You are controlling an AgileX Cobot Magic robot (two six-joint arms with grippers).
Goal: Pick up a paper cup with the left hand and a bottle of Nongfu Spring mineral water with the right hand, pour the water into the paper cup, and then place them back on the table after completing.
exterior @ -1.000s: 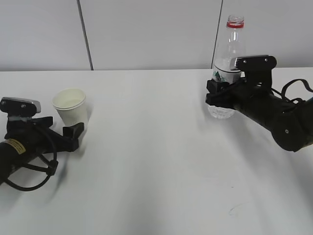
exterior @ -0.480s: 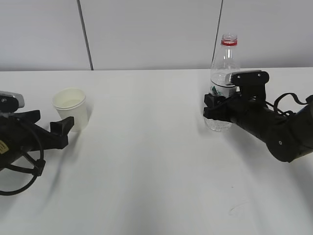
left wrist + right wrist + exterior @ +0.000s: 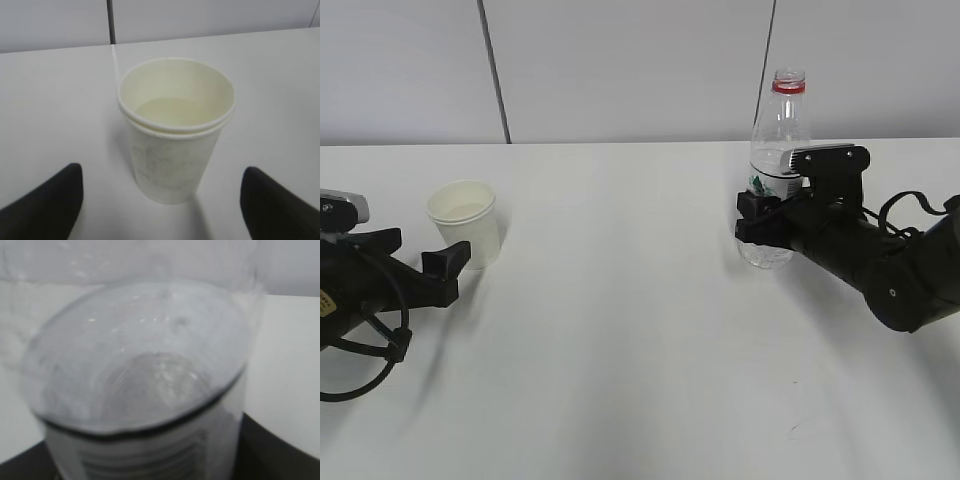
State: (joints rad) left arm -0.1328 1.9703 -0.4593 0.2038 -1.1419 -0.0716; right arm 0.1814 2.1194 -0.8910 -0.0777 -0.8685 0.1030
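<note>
The white paper cup (image 3: pixel 467 222) stands on the white table (image 3: pixel 620 330) at the left. In the left wrist view the cup (image 3: pixel 175 130) holds clear water (image 3: pixel 172 111). My left gripper (image 3: pixel 425 247) is open and drawn back from the cup; its fingers (image 3: pixel 47 200) sit short of the cup without touching it, and the gripper (image 3: pixel 162 180) is empty. The Nongfu Spring bottle (image 3: pixel 775 130), uncapped with a red neck ring, stands upright on the table at the right. My right gripper (image 3: pixel 758 215) is shut on its lower body. The bottle (image 3: pixel 145 365) fills the right wrist view, the gripper (image 3: pixel 150 460) around it.
A grey panelled wall (image 3: pixel 620 70) runs behind the table's far edge. The left arm's cable loop (image 3: pixel 370 350) lies near the left edge. A small dark mark (image 3: pixel 793 432) sits on the tabletop at the front right.
My left gripper has drawn back to the left, away from the cup. My right gripper has lowered the bottle onto the table. Over the last half second almost nothing moved.
</note>
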